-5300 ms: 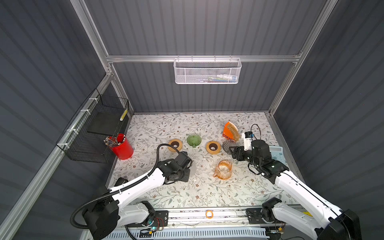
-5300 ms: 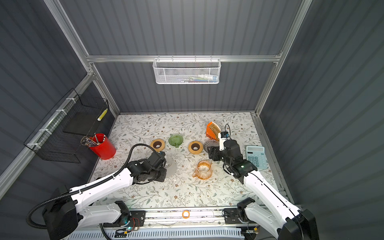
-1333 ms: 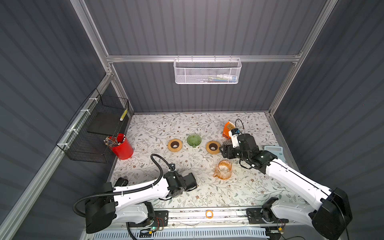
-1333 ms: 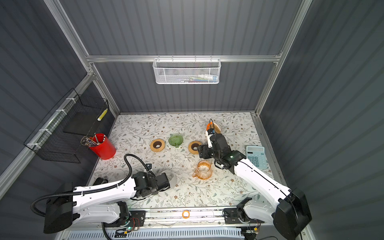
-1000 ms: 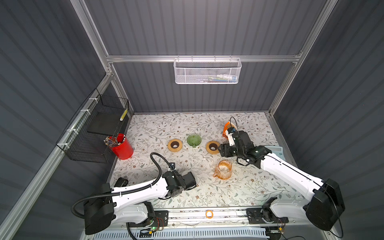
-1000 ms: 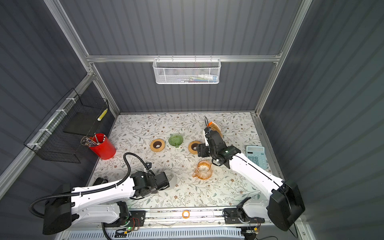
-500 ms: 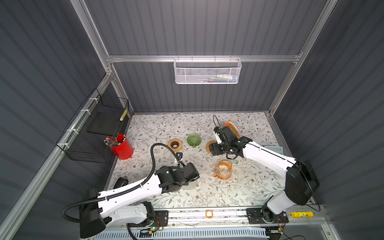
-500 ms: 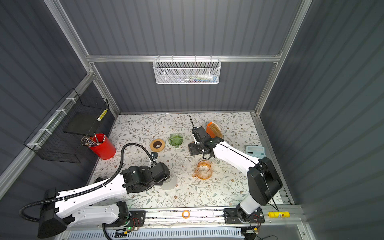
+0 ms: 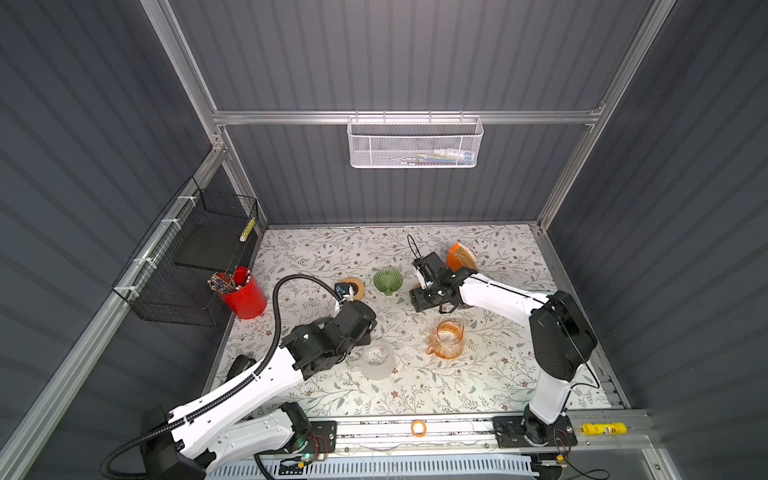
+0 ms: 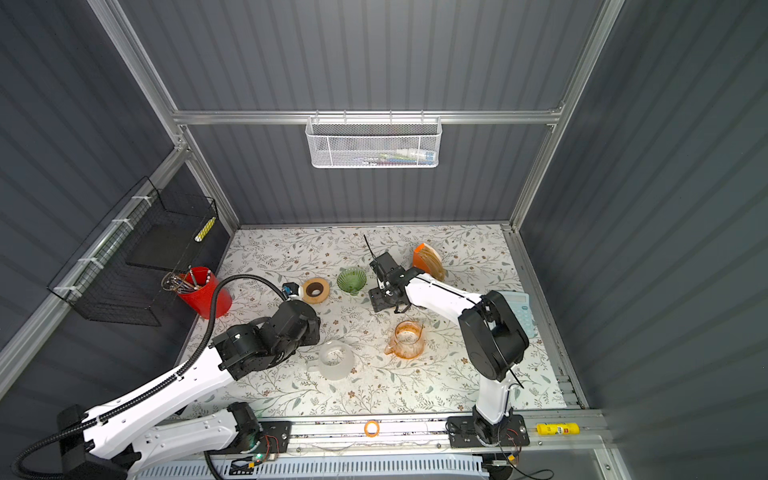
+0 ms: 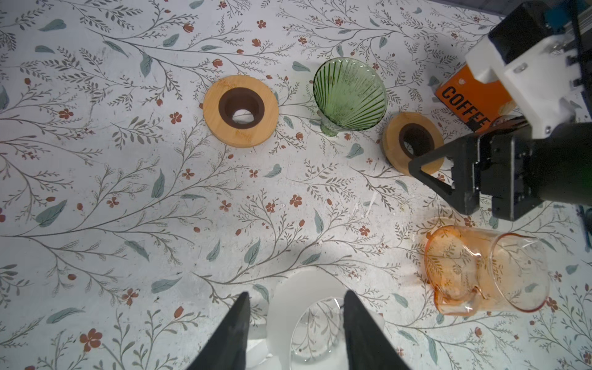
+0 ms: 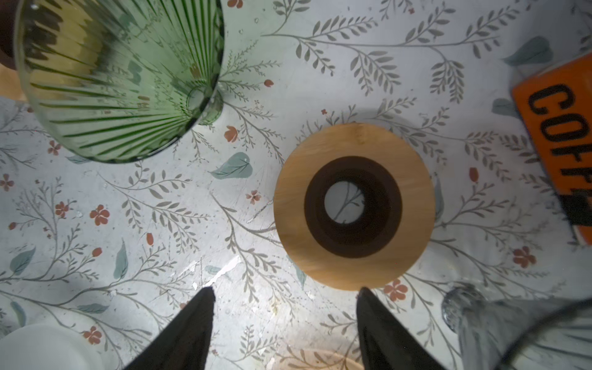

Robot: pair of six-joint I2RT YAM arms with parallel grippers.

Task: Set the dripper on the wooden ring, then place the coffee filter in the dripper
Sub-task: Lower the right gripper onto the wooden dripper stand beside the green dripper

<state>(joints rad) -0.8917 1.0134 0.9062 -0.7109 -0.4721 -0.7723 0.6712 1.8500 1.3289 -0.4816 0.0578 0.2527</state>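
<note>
Floral desk [image 9: 498,374]: right gripper [image 12: 285,290], wide open and empty, has swung from the orange coffee filter pack [image 9: 461,257] at the back to a wooden ring [image 12: 290,208] beside the green dripper [image 9: 387,279], left gripper [image 11: 296,293] half-open, empty, so filter still unpicked.

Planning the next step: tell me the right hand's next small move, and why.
Probably lower the right hand toward the wooden ring and close on it. Its jaws stand open and empty, and the ring lies right in front of it, beside the green dripper.
</note>
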